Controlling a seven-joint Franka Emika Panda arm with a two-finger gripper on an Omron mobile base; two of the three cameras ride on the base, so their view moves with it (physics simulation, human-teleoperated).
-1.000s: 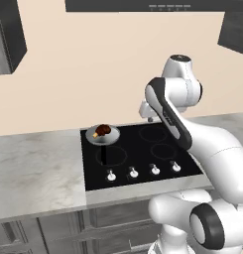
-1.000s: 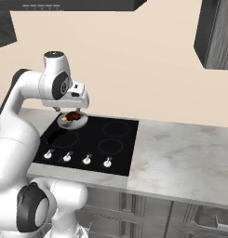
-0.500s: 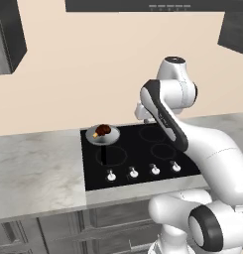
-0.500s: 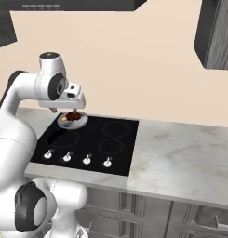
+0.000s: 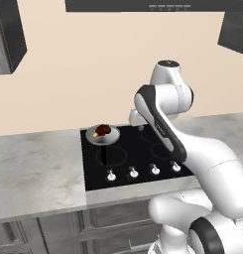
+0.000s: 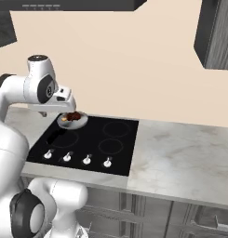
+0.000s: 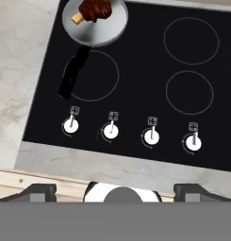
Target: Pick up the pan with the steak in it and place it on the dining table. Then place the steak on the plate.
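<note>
The grey pan [image 7: 94, 26] sits on the back left burner of the black hob [image 7: 150, 61], with its black handle [image 7: 73, 71] pointing toward the knobs. The dark reddish-brown steak [image 7: 94, 9] lies in it, tan patch to the left. Both base views show the same pan [image 5: 103, 137] [image 6: 71, 122] with the steak [image 5: 104, 130] [image 6: 74, 115] inside. My gripper [image 7: 116, 192] is open and holds nothing. It looks down from high above the hob's front edge, well apart from the pan. The dining table and the plate are out of view.
A row of white knobs [image 7: 152, 136] runs along the hob's front. Marble counter [image 5: 36, 168] [image 6: 180, 158] extends on both sides, with grey drawers below. A beige wall stands behind, and dark cabinets and a hood hang above.
The arm's upper joints have swung a little to the left, carrying the hand toward the pan's side of the hob. The pan and steak have not moved.
</note>
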